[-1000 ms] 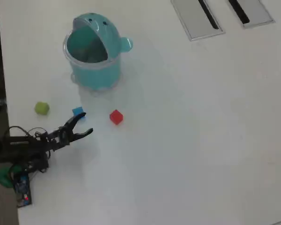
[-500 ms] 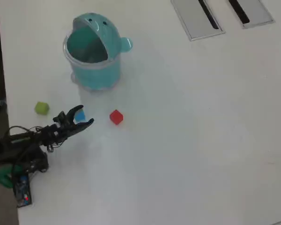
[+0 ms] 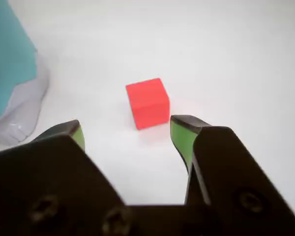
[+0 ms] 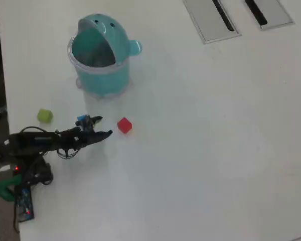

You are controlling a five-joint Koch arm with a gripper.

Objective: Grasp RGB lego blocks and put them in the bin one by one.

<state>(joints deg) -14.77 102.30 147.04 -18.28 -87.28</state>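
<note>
The red block (image 3: 147, 103) lies on the white table just beyond my gripper (image 3: 128, 129), a little right of the gap's middle. The jaws are open and empty, with green pads (image 3: 183, 138) on the inner faces. In the overhead view the gripper (image 4: 104, 126) points right at the red block (image 4: 124, 125). The yellow-green block (image 4: 45, 116) lies above the arm. A small blue block (image 4: 83, 120) shows against the arm's upper side, partly covered. The teal bin (image 4: 103, 79) stands above them with its lid tipped open; it also fills the left edge of the wrist view (image 3: 10, 59).
The arm's base and cables (image 4: 22, 170) sit at the table's left edge. Two grey panels (image 4: 210, 20) lie at the top right. The white table (image 4: 200, 140) spreads to the right of the red block.
</note>
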